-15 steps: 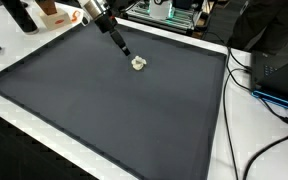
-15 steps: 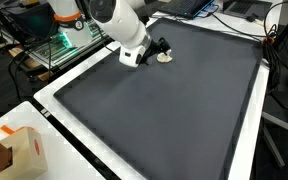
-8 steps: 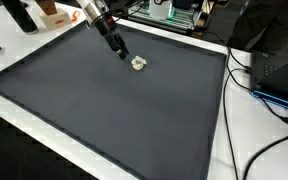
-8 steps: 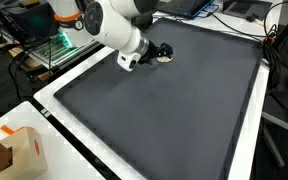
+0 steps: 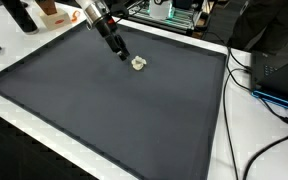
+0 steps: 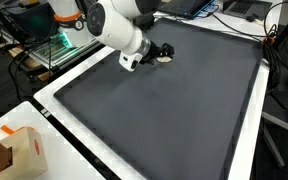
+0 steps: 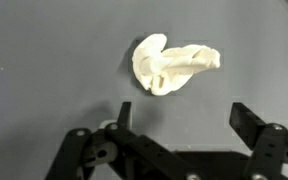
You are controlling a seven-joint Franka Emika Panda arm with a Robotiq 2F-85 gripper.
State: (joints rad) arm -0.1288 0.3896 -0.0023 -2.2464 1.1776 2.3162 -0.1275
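Note:
A small crumpled cream-white object [image 7: 171, 66] lies on the dark grey mat [image 7: 44, 70]; it also shows as a pale lump [image 5: 138, 63] in an exterior view and is half hidden behind the gripper [image 6: 164, 57] in an exterior view. My gripper [image 7: 184, 118] hovers just short of it, jaws wide apart, nothing between them. In an exterior view the gripper [image 5: 123, 53] sits a little to the left of the lump, apart from it.
The mat [image 5: 104, 110] is bordered by a white table edge [image 5: 222, 120]. Cables [image 5: 274, 95] and a dark box lie at the right. An orange-and-white carton [image 6: 19, 150] stands by the near corner. Lab equipment [image 5: 174, 12] lines the far side.
The arm shifted and turned slightly near the cream object over the last second. The jaws stayed wide apart.

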